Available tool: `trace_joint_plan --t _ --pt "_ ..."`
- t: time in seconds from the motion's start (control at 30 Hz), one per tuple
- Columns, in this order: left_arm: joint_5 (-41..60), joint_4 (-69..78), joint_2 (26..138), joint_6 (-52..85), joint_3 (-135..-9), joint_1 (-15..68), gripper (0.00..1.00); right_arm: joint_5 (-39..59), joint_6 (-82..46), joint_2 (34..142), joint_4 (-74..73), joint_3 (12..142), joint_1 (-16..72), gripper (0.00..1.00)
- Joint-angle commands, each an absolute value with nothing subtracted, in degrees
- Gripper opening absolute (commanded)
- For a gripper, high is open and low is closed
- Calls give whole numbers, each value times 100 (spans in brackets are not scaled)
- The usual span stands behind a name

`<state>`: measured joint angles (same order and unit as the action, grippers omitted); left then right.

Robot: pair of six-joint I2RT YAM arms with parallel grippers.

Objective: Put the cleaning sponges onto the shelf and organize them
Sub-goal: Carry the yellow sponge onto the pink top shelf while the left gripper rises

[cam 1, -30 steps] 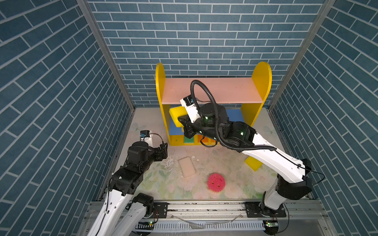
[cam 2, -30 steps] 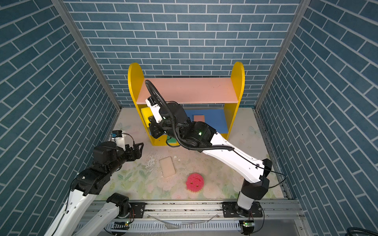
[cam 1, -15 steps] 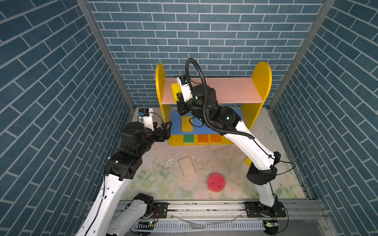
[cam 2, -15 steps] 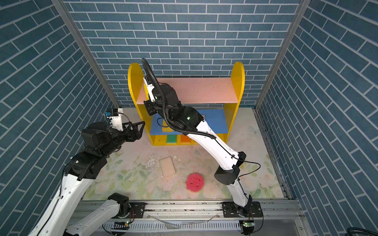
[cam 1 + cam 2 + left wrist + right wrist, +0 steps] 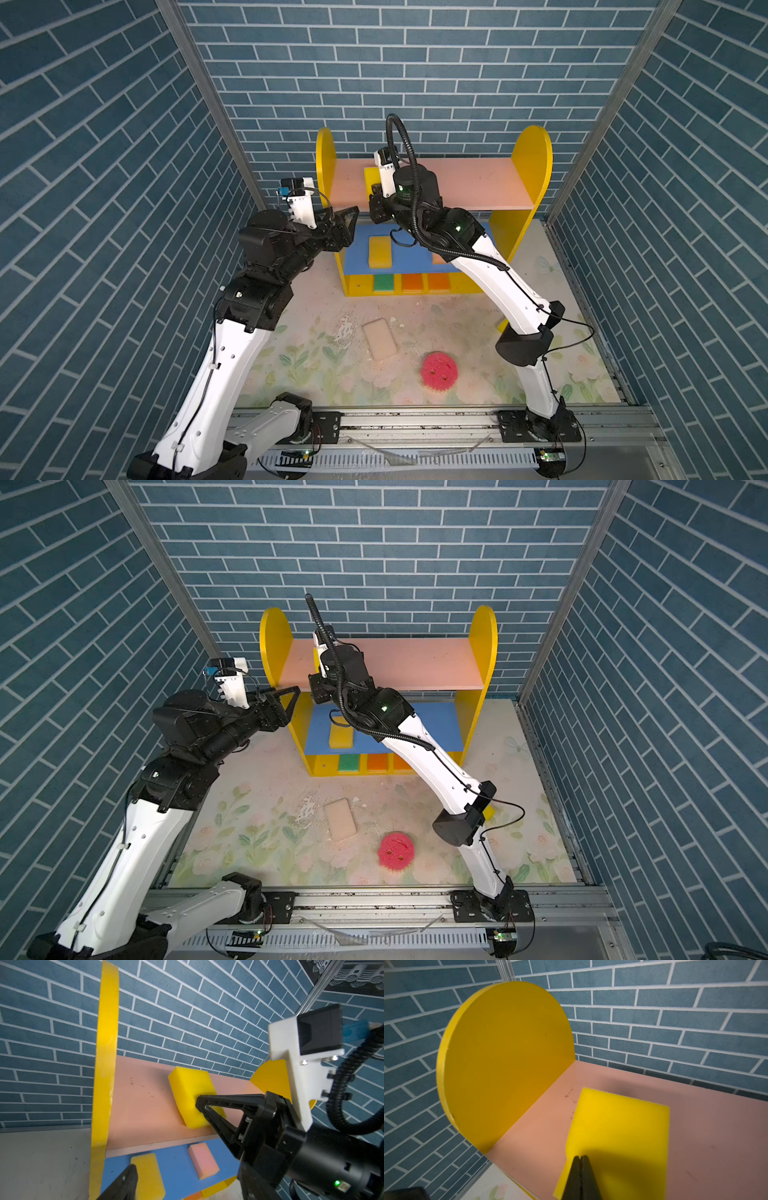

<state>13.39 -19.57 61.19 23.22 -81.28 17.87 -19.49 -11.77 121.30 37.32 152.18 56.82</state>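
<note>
My right gripper (image 5: 580,1157) is shut on a yellow sponge (image 5: 191,1093), which stands tilted on the pink top board of the shelf (image 5: 469,187) near its left panel. My left gripper (image 5: 347,226) is open and empty, raised beside that panel. The blue board carries a yellow sponge (image 5: 379,252) and a pink one (image 5: 203,1160). A green sponge (image 5: 384,282) and two orange ones (image 5: 412,281) sit on the base. On the floor mat lie a cream sponge (image 5: 379,338) and a round pink smiley sponge (image 5: 438,370).
Blue brick walls close in on three sides. Another yellow sponge (image 5: 489,812) peeks out from behind my right arm's elbow on the mat. Foam crumbs lie near the cream sponge. A metal rail (image 5: 415,419) runs along the front edge.
My right arm has carried the yellow sponge from in front of the shelf back over the pink board. My left arm has risen and moved towards the shelf's left panel.
</note>
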Motion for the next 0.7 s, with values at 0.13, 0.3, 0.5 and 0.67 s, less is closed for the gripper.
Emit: trace_joint_plan --t 0.13,0.3,0.5,0.67 --pt "1541 -1802 6227 2534 -8229 1749 77 -1965 -1406 12216 3519 15126 5629 14" --pt "1643 -1714 6253 2622 -8201 1758 76 -1828 -1478 12187 3383 15108 5609 27" --pt "1688 -1672 6272 2642 -8222 1758 76 -1535 -1529 11970 3366 15218 5599 30" --pt "1697 -1679 6233 2612 -8193 1758 76 -1518 -1463 11488 3303 14830 5608 30"
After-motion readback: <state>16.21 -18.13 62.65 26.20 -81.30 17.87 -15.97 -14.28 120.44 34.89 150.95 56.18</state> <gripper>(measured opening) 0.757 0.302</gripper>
